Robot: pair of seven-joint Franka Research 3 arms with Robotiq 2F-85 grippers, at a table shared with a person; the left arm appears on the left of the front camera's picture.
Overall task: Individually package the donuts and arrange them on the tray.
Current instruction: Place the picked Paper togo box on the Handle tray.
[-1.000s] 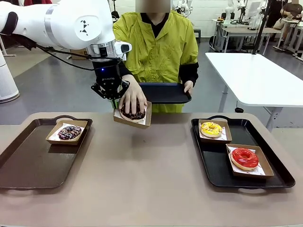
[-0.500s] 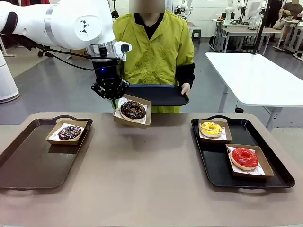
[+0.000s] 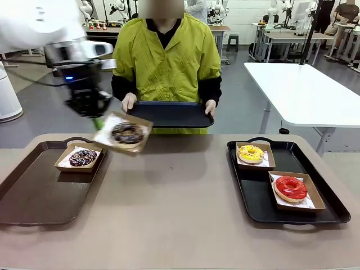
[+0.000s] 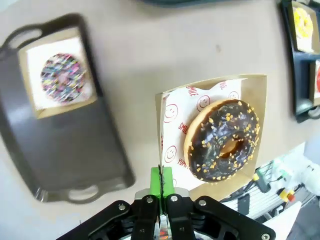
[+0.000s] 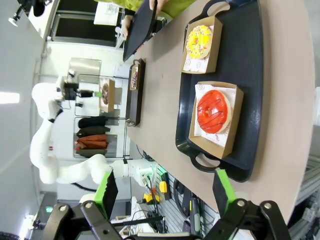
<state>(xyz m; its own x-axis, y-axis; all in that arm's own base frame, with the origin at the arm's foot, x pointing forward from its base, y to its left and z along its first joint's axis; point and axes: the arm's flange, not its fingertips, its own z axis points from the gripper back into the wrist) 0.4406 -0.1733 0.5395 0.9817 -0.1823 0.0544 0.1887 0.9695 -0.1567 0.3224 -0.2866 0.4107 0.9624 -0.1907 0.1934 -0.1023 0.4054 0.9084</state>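
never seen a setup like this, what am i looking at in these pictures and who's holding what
These are three cameras on one scene. The front view looks across a table at a person in a yellow jacket, who holds a dark tray with both hands. The other two cameras sit on the robot's wrists and look along its fingers.

The machine is a pair of white robot arms with two-finger grippers. The left gripper pinches the edge of a cardboard box holding a chocolate donut with sprinkles, carried above the table. The right gripper is open and holds nothing.

On the table, the left tray has a boxed drizzled donut. The right tray has a yellow donut and a red donut, each in its own box.
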